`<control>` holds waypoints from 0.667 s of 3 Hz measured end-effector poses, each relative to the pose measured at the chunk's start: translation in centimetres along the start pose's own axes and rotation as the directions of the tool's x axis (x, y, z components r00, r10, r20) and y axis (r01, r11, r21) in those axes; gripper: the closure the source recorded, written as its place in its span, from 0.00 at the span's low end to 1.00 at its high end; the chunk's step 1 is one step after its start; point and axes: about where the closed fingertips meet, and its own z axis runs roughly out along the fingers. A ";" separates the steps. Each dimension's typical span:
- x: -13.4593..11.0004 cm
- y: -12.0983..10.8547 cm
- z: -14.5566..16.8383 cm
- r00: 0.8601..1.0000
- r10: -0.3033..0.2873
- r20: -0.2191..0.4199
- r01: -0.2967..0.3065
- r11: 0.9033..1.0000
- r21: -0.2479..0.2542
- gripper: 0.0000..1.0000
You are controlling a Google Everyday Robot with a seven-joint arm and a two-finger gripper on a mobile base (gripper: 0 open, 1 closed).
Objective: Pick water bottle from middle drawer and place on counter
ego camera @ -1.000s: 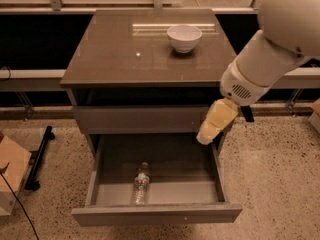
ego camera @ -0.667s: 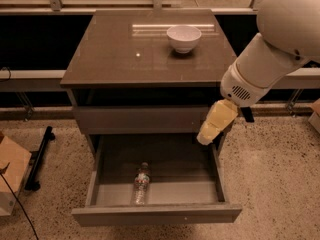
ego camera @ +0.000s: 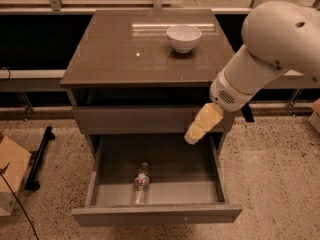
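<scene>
The water bottle lies on its side in the open middle drawer, near the front and left of centre, cap toward the back. The gripper hangs from the white arm over the drawer's back right corner, above and to the right of the bottle, holding nothing. The counter is the glossy grey-brown top of the cabinet, above the drawer.
A white bowl stands on the counter at the back right. A plain closed drawer front sits above the open drawer. A cardboard box and a black stand are on the speckled floor at the left.
</scene>
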 end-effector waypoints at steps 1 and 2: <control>-0.7 -1.0 4.2 0.992 0.127 0.022 -0.126 0.992 -0.029 0.00; -0.7 -2.1 8.2 0.968 0.248 0.024 -0.247 0.968 -0.047 0.00</control>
